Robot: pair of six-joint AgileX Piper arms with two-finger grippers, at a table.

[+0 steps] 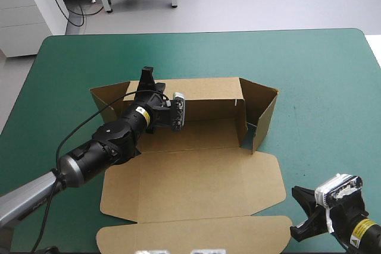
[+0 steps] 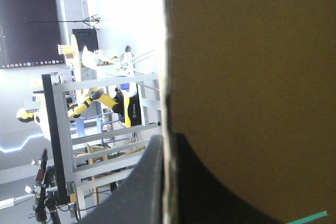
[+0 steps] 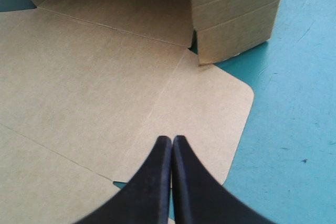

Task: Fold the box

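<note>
We see the teal-green tabletop [image 1: 321,69] carrying the brown box [image 1: 202,185] at its middle, long axis running left to right. Its far and right walls are raised and its lid lies flat toward the near edge. Our left pincer [image 2: 167,148] pinches the far wall's edge near its left end. Our right pincer [image 3: 171,142], pressed together and empty, hovers by the lid's right flap, with the box ahead and to its left. We judge the left arm nearer the unfinished left side.

The box [image 1: 196,182] was brown board, matt and paper-like, smooth apart from pressed crease lines. The teal-green cover [image 1: 321,69] looked matt, faintly scuffed at the right. The right gripper [image 3: 171,140] had smooth, dull black fingers [image 3: 152,187], seemingly plastic.
</note>
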